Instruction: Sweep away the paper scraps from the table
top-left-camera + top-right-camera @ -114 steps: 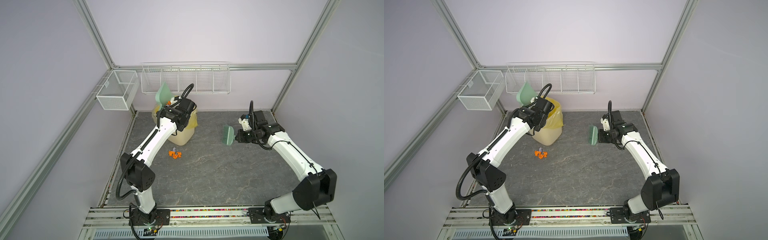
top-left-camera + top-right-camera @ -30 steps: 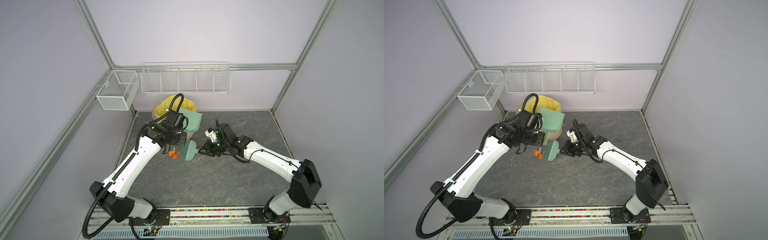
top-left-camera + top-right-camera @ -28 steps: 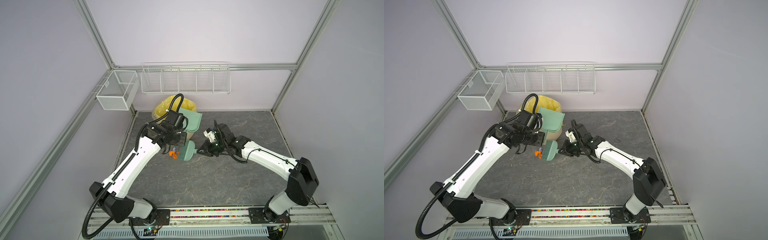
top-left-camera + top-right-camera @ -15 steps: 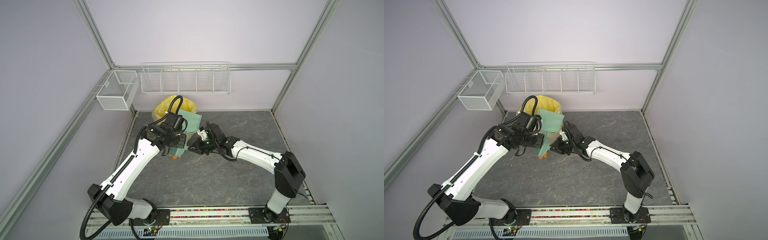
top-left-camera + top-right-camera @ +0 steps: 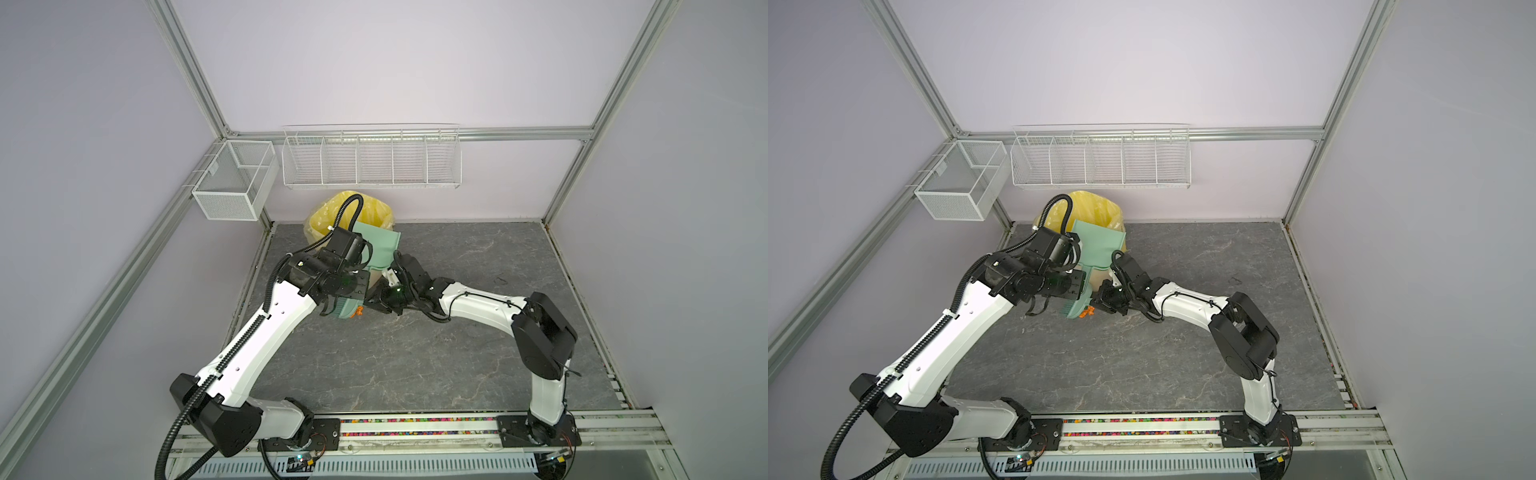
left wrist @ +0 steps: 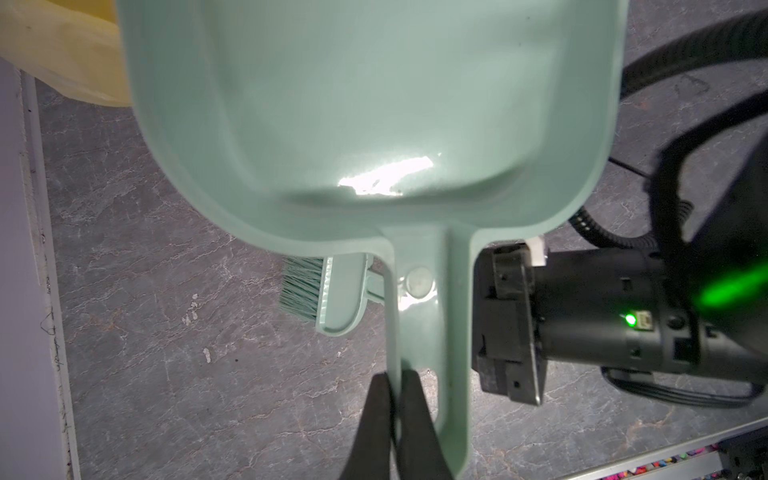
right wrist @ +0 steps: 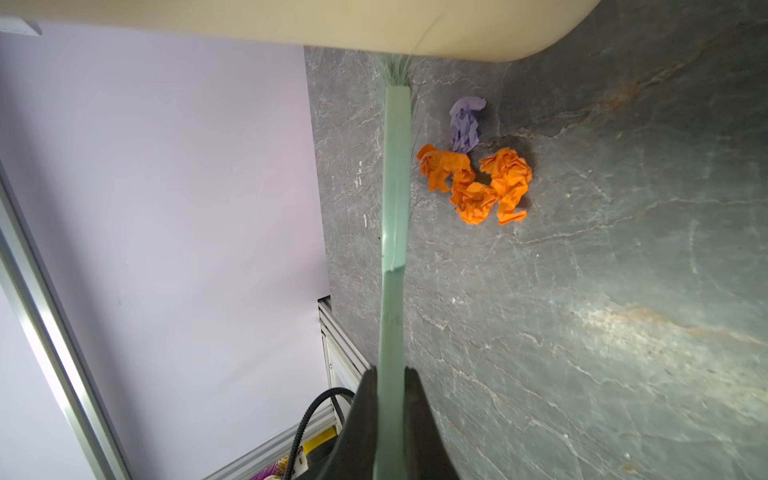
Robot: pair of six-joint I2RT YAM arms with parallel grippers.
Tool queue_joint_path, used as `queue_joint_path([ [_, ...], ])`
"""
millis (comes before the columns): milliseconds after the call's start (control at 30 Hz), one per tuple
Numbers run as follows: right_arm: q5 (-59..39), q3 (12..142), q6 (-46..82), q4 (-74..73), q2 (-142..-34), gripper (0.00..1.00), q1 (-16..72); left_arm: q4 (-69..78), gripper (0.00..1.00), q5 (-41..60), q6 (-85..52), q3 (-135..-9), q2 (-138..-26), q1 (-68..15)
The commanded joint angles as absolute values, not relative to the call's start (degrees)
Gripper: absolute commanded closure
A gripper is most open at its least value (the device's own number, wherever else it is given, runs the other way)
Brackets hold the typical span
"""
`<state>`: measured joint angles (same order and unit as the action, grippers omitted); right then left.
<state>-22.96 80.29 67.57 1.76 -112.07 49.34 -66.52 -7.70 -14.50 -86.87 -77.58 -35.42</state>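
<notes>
The left gripper (image 6: 395, 376) is closed tight on one side edge of the handle of the mint-green dustpan (image 6: 374, 124), whose scoop reaches out ahead of it. The right gripper (image 7: 390, 372) is clamped on the flat handle of the brush (image 7: 395, 174). The paper scraps (image 7: 478, 183), orange wads and one lavender, lie clustered on the desk (image 7: 602, 311) ahead of that gripper, just beside the brush head.
</notes>
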Motion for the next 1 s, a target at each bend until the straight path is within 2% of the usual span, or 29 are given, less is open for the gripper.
queue_joint_path([
  [0, -22.9, 82.2, 70.3, -1.0, -114.5, 0.93, 49.4, -67.5, 1.0, -8.8, -14.9, -86.0, -76.1, -35.5],
  [367, -24.3, 78.3, 70.8, -2.0, -115.3, 0.93, 48.0, -66.8, 1.0, -7.6, -15.6, -84.0, -75.7, -35.5],
  [700, -24.3, 68.1, 68.1, -0.6, -107.7, 0.93, 45.0, -65.3, 1.0, -6.1, -16.2, -82.6, -75.1, -35.5],
  [967, -26.3, 65.9, 63.2, 6.1, -104.6, 0.93, 43.6, -66.1, 1.0, -5.5, -15.5, -83.0, -75.6, -35.5],
])
